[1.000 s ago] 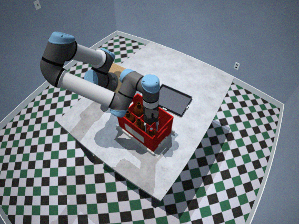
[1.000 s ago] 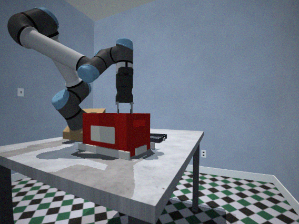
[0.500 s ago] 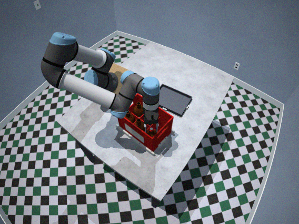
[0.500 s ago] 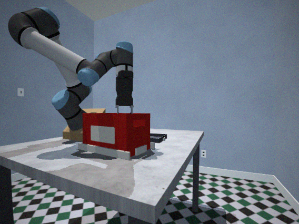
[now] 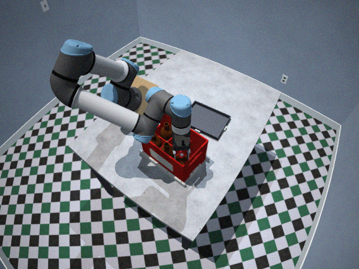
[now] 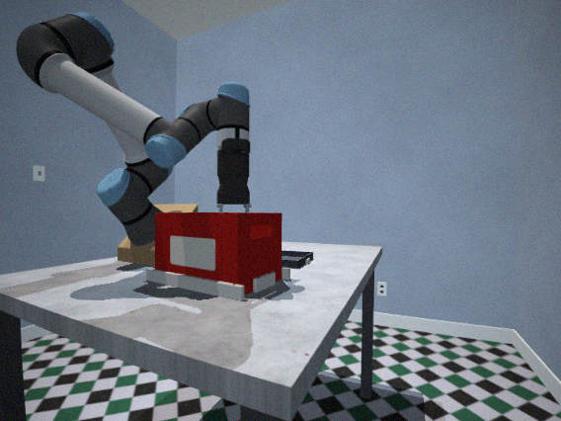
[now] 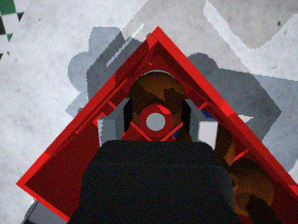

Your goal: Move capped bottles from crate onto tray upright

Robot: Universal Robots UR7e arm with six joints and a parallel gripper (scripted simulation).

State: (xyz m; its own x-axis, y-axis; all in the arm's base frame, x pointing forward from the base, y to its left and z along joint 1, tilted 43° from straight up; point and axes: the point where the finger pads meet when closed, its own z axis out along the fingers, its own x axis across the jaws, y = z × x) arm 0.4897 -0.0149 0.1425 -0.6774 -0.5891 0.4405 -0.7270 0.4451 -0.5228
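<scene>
One capped bottle [image 5: 181, 155] [image 7: 156, 120] is flanked by the opened fingers of the end effector [image 5: 181, 155] [image 6: 234, 210] [image 7: 156, 109], ungripped, in a corner compartment of the crate [image 5: 199, 158] [image 6: 198, 224] [image 7: 65, 135]. Other brown bottles are held in further compartments. Beside the crate, no bottle is carried by the tray [image 5: 210, 120] [image 6: 297, 259] on the counter [image 5: 234, 85] [image 6: 341, 277].

The tool [image 5: 181, 155] [image 6: 234, 210] [image 7: 156, 109] has come down from above the crate [image 5: 194, 158] [image 6: 198, 222] [image 7: 90, 112]. A second ago, long stretches of its fingers showed above the rim in the exterior view; half a second ago, less did; now only short upper parts show. The arm's wrist [image 5: 181, 108] [image 6: 233, 111] has sunk with it, and the forearm [image 5: 105, 108] [image 6: 101, 94] seems, as far as the dim view allows, slightly lower too.
</scene>
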